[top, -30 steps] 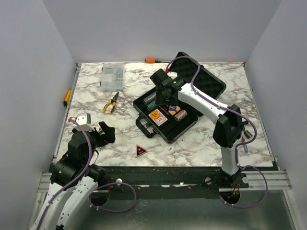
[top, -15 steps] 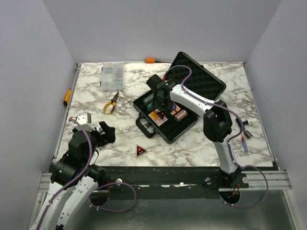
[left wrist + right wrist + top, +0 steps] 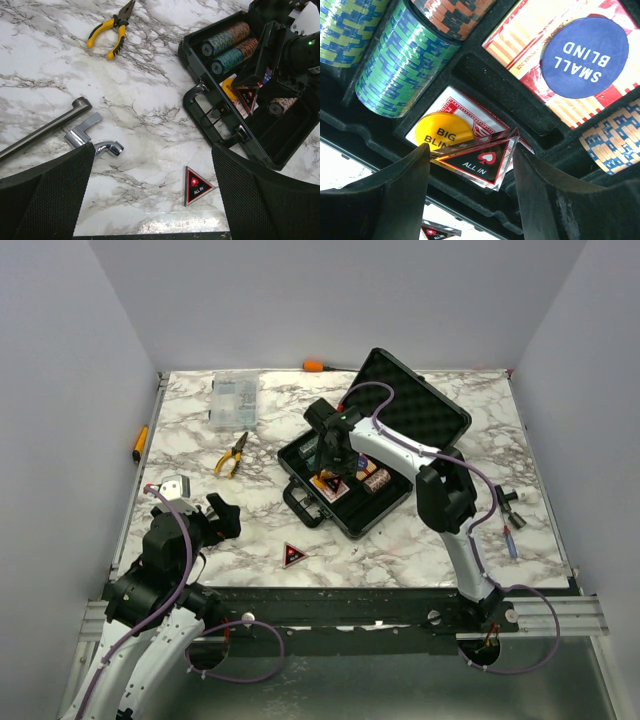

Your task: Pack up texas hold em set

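The black briefcase (image 3: 300, 502) lies open mid-table, its foam-lined lid (image 3: 420, 400) leaning back. Chip stacks (image 3: 400, 70), an orange card deck (image 3: 530, 45) with a blue "SMALL BLIND" button (image 3: 585, 55) and a yellow "BIG BLIND" button (image 3: 442, 132) sit in its compartments. My right gripper (image 3: 332, 468) is low inside the case, shut on a red-black "ALL IN" triangle (image 3: 480, 161) just above the yellow button. A second triangle (image 3: 293, 555) lies on the table near the front edge, also in the left wrist view (image 3: 197, 185). My left gripper (image 3: 152, 150) is open and empty, above the table left of it.
Yellow-handled pliers (image 3: 232, 453) and a clear organiser box (image 3: 233, 400) lie at the back left. An orange-handled screwdriver (image 3: 316, 366) lies at the back edge. Chrome metal pieces (image 3: 95, 140) lie under my left gripper. Small tools (image 3: 510, 510) lie right of the case.
My right gripper has moved forward and down into the case with the triangle in it. The left arm has not moved.
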`<action>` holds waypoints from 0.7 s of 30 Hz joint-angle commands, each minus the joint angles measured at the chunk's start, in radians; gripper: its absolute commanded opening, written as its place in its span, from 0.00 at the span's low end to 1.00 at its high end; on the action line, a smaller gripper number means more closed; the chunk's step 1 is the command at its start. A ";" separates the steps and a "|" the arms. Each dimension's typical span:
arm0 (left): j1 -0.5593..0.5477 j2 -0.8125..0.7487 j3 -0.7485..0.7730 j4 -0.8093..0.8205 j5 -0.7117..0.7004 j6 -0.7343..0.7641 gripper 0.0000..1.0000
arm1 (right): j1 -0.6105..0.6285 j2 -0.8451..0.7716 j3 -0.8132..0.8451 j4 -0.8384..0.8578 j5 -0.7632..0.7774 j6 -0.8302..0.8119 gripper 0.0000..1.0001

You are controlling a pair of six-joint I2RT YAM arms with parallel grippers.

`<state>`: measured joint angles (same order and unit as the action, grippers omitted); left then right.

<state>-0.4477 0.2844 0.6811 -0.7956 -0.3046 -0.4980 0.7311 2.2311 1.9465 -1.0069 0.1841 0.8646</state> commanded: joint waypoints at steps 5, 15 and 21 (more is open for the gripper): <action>-0.006 -0.002 0.006 -0.007 -0.024 -0.008 0.98 | -0.006 0.035 0.035 0.027 -0.048 -0.006 0.50; -0.005 -0.005 0.007 -0.008 -0.024 -0.008 0.98 | -0.006 0.024 0.010 0.039 -0.086 -0.020 0.54; -0.004 -0.002 0.006 -0.008 -0.022 -0.007 0.98 | -0.007 0.009 -0.005 0.053 -0.104 -0.022 0.66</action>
<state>-0.4477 0.2844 0.6811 -0.7956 -0.3046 -0.5003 0.7311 2.2356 1.9457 -0.9771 0.1131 0.8547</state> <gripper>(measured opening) 0.985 0.637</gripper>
